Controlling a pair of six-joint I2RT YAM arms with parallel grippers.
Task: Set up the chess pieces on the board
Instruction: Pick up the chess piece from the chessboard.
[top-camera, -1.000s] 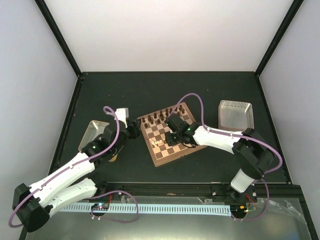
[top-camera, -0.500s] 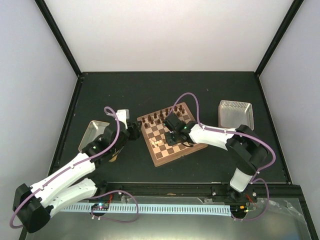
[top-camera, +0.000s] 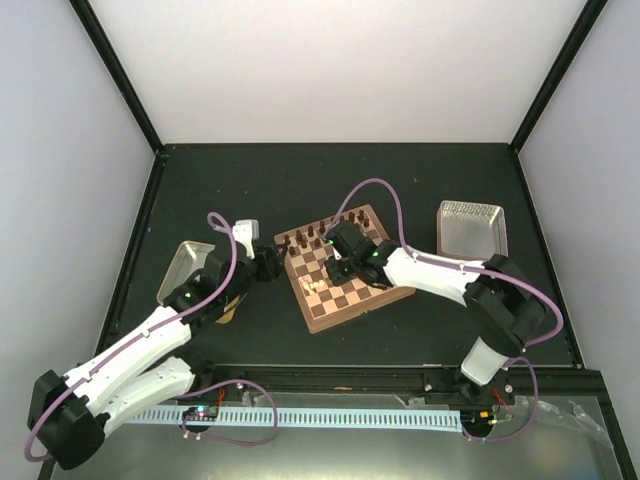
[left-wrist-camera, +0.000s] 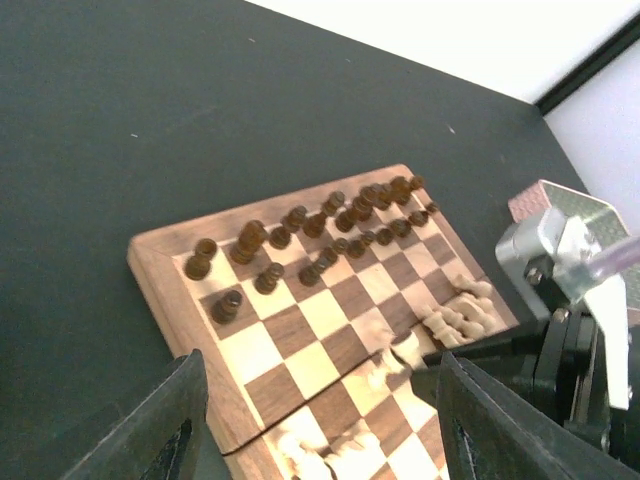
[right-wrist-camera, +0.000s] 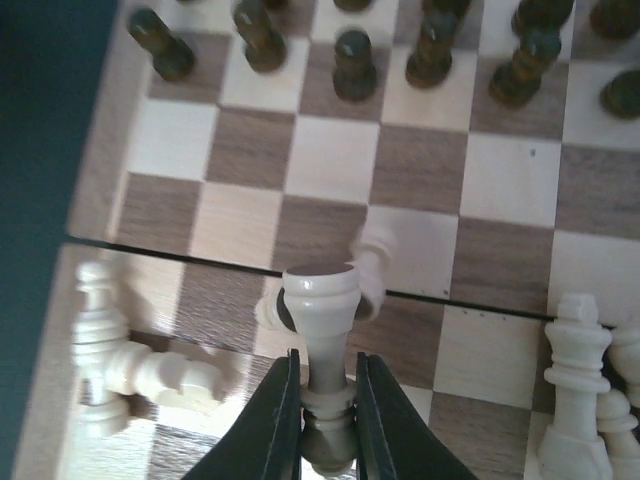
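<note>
The board (top-camera: 322, 318) lies tilted at the table's middle, and also shows in the left wrist view (left-wrist-camera: 160, 262) and the right wrist view (right-wrist-camera: 330, 160). My right gripper (top-camera: 337, 268) is shut on a cream chess piece (right-wrist-camera: 321, 296), held by its stem above the board's middle (right-wrist-camera: 327, 415). Other cream pieces lie toppled at the left (right-wrist-camera: 130, 372), one lies under the held piece (right-wrist-camera: 374, 262), and some lie at the right (right-wrist-camera: 575, 372). Cream pieces also show on the near rows (left-wrist-camera: 455, 322). My left gripper (top-camera: 268, 263) hovers open and empty at the board's left edge (left-wrist-camera: 325, 445).
Dark brown chessmen (top-camera: 320, 233) fill the board's far rows, and show in the left wrist view (left-wrist-camera: 330, 212) and the right wrist view (right-wrist-camera: 352, 52). A metal tray (top-camera: 183, 268) sits left under my left arm. Another metal tray (top-camera: 470, 228) sits at the right.
My right gripper has closed on the cream piece and moved a little. My left arm has barely shifted.
</note>
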